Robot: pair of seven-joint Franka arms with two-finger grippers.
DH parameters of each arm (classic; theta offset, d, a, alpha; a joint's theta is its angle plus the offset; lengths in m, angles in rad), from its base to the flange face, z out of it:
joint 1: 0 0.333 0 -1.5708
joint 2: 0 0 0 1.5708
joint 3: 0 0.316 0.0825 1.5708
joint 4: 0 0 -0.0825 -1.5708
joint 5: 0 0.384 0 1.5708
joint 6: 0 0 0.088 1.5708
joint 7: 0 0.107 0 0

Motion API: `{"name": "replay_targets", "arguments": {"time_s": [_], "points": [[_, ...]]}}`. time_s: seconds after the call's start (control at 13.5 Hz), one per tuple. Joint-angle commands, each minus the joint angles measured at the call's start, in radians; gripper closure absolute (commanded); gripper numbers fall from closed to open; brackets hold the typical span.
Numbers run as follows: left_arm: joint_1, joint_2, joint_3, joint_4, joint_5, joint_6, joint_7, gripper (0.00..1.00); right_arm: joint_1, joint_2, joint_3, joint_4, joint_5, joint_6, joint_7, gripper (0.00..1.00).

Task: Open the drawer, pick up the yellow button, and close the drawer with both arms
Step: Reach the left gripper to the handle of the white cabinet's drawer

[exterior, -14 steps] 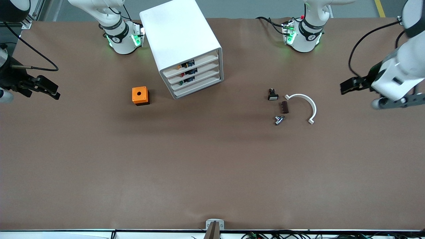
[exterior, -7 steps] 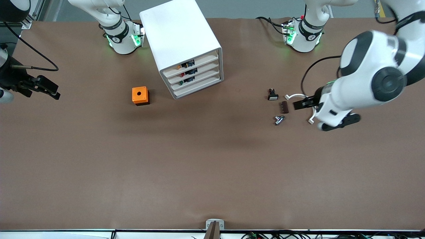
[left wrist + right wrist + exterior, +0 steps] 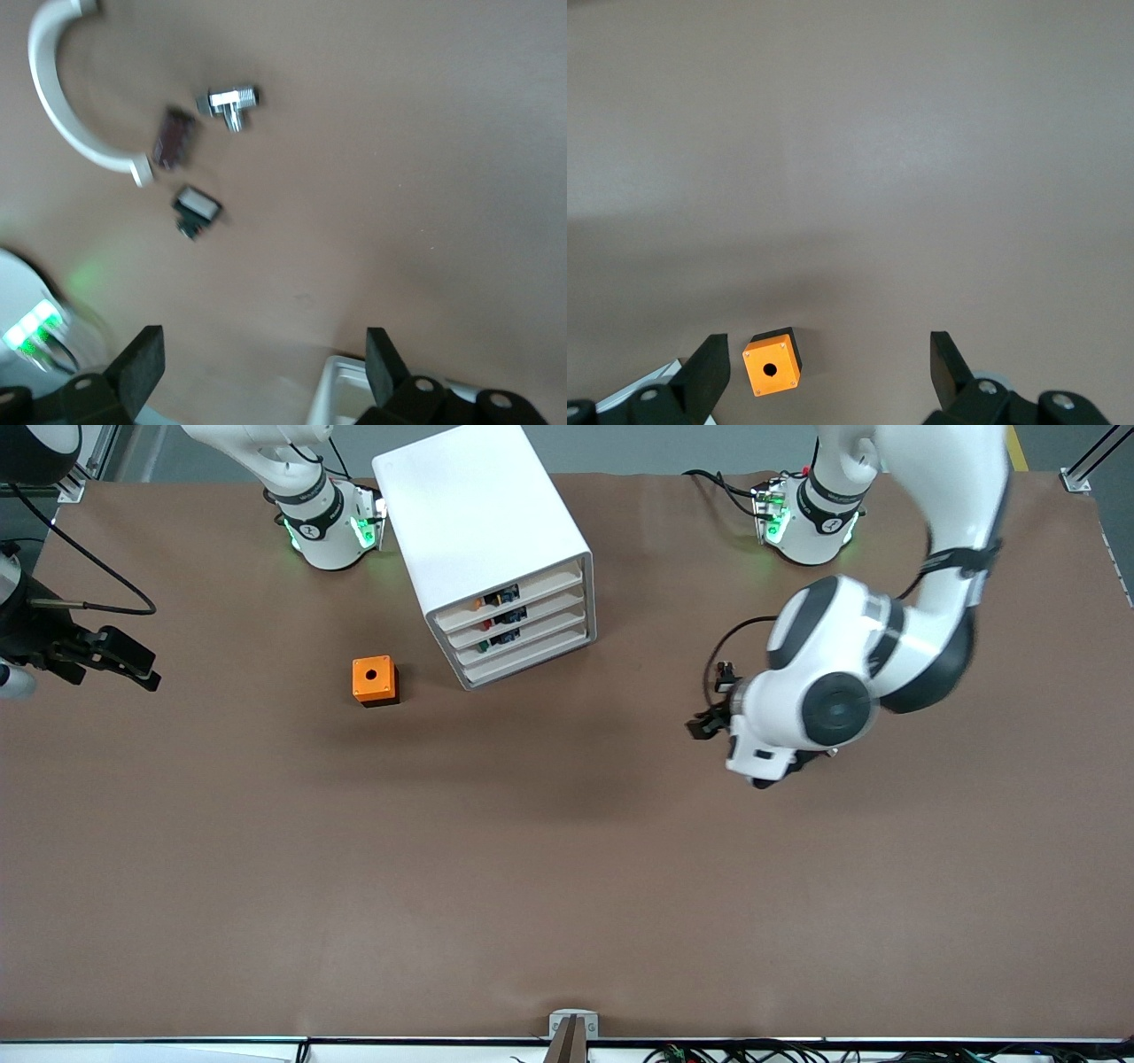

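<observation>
The white cabinet (image 3: 483, 531) stands near the robots' bases, its four drawers all pushed in. The top drawer (image 3: 523, 593) is shut. A speck of orange, the button (image 3: 477, 603), shows through the gap above the drawer's lip. My left gripper (image 3: 702, 727) is open and empty, up over the table between the cabinet and a group of small parts. In the left wrist view its gripper (image 3: 261, 367) stands wide open with a cabinet corner (image 3: 350, 394) at the edge. My right gripper (image 3: 146, 671) waits open and empty at the right arm's end of the table; the right wrist view (image 3: 826, 367) shows the same.
An orange cube with a round hole (image 3: 374, 680) sits beside the cabinet toward the right arm's end, also in the right wrist view (image 3: 772, 361). A black switch (image 3: 197, 208), brown block (image 3: 174, 140), metal fitting (image 3: 229, 102) and white arc (image 3: 71, 115) lie under the left arm.
The left arm has swung in from the left arm's end of the table to over the small parts, toward the cabinet. The right arm has not moved.
</observation>
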Motion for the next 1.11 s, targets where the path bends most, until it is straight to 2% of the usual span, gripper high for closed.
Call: {"name": "replay_targets", "arguments": {"time_s": [0.0, 0.37, 0.59, 0.81, 0.96, 1.04], "points": [[-0.043, 0.085, 0.004, 0.066, -0.037, -0.012, -0.211, 0.0, -0.02, -0.007, 0.015, -0.001, -0.01, -0.003, -0.009, 0.0], [-0.117, 0.176, 0.004, 0.066, -0.143, -0.012, -0.777, 0.0, -0.021, -0.003, 0.015, -0.004, -0.01, -0.011, -0.007, 0.0], [-0.135, 0.187, 0.004, 0.065, -0.278, -0.018, -0.897, 0.0, -0.02, -0.001, 0.015, -0.006, -0.004, -0.009, -0.007, 0.0], [-0.134, 0.191, 0.004, 0.063, -0.474, -0.023, -1.084, 0.02, -0.021, 0.006, 0.015, -0.007, -0.004, -0.02, -0.007, 0.0], [-0.137, 0.213, 0.004, 0.066, -0.588, -0.023, -1.22, 0.05, -0.02, 0.008, 0.015, -0.007, -0.004, -0.029, -0.009, 0.0], [-0.138, 0.213, 0.004, 0.066, -0.608, -0.021, -1.259, 0.08, -0.02, 0.01, 0.015, -0.006, -0.004, -0.027, -0.015, 0.0]]}}
